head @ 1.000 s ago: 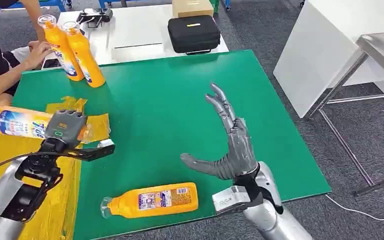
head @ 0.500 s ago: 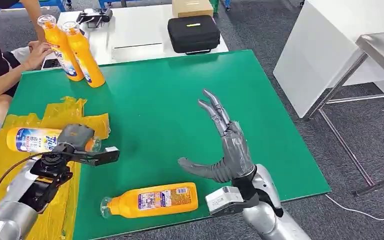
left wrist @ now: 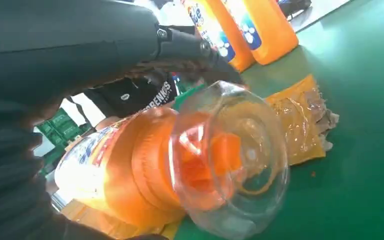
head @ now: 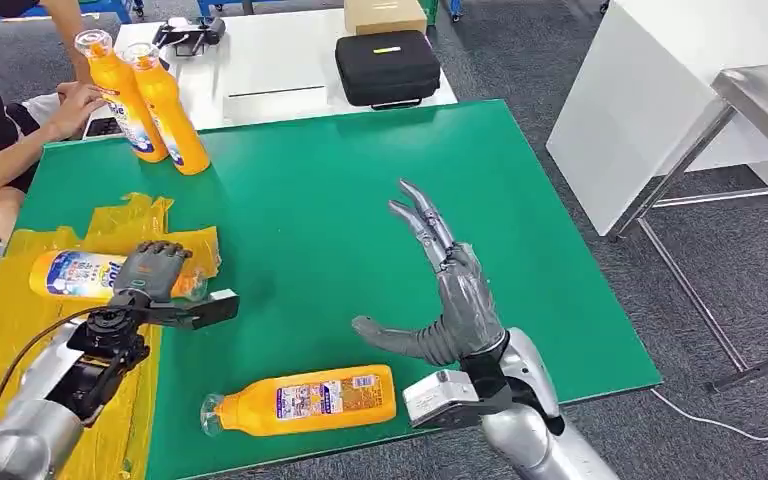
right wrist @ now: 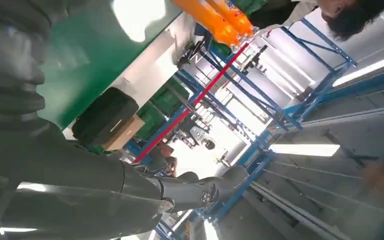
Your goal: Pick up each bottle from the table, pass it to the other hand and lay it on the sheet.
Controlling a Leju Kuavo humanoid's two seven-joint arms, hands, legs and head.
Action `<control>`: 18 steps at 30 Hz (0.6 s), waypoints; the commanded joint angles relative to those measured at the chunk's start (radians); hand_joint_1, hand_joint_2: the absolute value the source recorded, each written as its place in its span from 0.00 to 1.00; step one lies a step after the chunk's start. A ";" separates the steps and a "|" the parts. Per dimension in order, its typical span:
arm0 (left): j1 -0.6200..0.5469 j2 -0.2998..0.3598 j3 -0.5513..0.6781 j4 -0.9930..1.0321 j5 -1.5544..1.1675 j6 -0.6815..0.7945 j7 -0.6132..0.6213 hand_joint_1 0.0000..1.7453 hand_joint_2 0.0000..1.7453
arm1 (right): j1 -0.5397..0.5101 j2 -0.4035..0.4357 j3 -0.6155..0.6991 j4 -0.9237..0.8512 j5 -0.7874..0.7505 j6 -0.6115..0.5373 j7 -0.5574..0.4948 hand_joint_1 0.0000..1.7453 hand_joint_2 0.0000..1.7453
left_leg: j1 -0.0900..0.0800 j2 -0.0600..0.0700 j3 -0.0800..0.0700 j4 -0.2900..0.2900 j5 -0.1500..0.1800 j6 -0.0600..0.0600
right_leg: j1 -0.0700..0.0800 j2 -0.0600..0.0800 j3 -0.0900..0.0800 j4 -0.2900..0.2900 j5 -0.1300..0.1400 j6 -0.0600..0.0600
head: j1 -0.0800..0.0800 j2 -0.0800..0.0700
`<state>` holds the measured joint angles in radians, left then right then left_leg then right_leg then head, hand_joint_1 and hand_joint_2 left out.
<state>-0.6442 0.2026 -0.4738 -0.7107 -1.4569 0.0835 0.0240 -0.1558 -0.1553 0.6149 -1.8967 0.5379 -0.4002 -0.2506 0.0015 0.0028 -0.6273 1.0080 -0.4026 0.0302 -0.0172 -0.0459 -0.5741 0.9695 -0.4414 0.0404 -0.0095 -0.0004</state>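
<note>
At the bottom centre of the head view a bottle (head: 300,399) lies on its side on the green table (head: 330,200), just beside your right hand (head: 440,290), which stands with fingers spread wide and holds nothing.

Mid-left, your left hand (head: 150,270) is opening around the second bottle (head: 85,275) near its clear cap, and the bottle lies on the yellow sheet (head: 20,340). Finish opening the fingers, then draw the hand away gently, or the bottle will likely roll off toward the green.

At the upper left, two upright bottles (head: 145,100) stand together near a person's hand (head: 75,105). Beyond the table sits a black case (head: 388,66).
</note>
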 commanded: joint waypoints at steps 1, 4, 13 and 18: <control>-0.052 -0.025 0.003 0.076 -0.005 -0.004 0.002 0.00 1.00 | -0.014 0.009 -0.012 0.044 -0.004 0.003 0.003 0.00 1.00 | 0.001 0.000 0.005 0.000 -0.002 -0.002 | 0.001 0.003 0.006 -0.001 -0.002 -0.002 | 0.000 0.000; -0.048 -0.029 0.017 0.071 -0.002 0.010 0.004 0.00 1.00 | -0.013 0.014 -0.014 0.043 0.000 0.007 0.006 0.00 1.00 | 0.001 0.000 0.006 0.000 -0.003 -0.002 | 0.001 0.004 0.007 -0.001 -0.003 -0.002 | 0.000 0.000; 0.006 -0.064 0.129 -0.054 0.118 0.072 -0.032 0.00 1.00 | 0.005 0.009 -0.026 0.037 0.020 0.019 0.017 0.00 1.00 | 0.001 0.000 0.005 0.000 -0.002 -0.002 | 0.001 0.003 0.005 -0.001 -0.002 -0.002 | 0.000 0.000; 0.137 -0.097 0.215 -0.464 0.507 0.063 -0.155 0.00 1.00 | 0.033 -0.047 0.012 0.020 -0.009 0.115 -0.017 0.00 1.00 | 0.000 -0.001 0.001 0.000 -0.001 -0.001 | 0.000 0.001 0.002 -0.001 -0.001 -0.001 | 0.000 0.000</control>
<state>-0.6127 0.1626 -0.3785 -0.7722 -1.2643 0.1675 -0.0429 -0.1377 -0.1511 0.6031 -1.8967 0.5600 -0.3738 -0.2388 0.0014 0.0028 -0.6273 1.0080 -0.4026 0.0303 -0.0174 -0.0461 -0.5739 0.9695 -0.4414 0.0404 -0.0092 -0.0004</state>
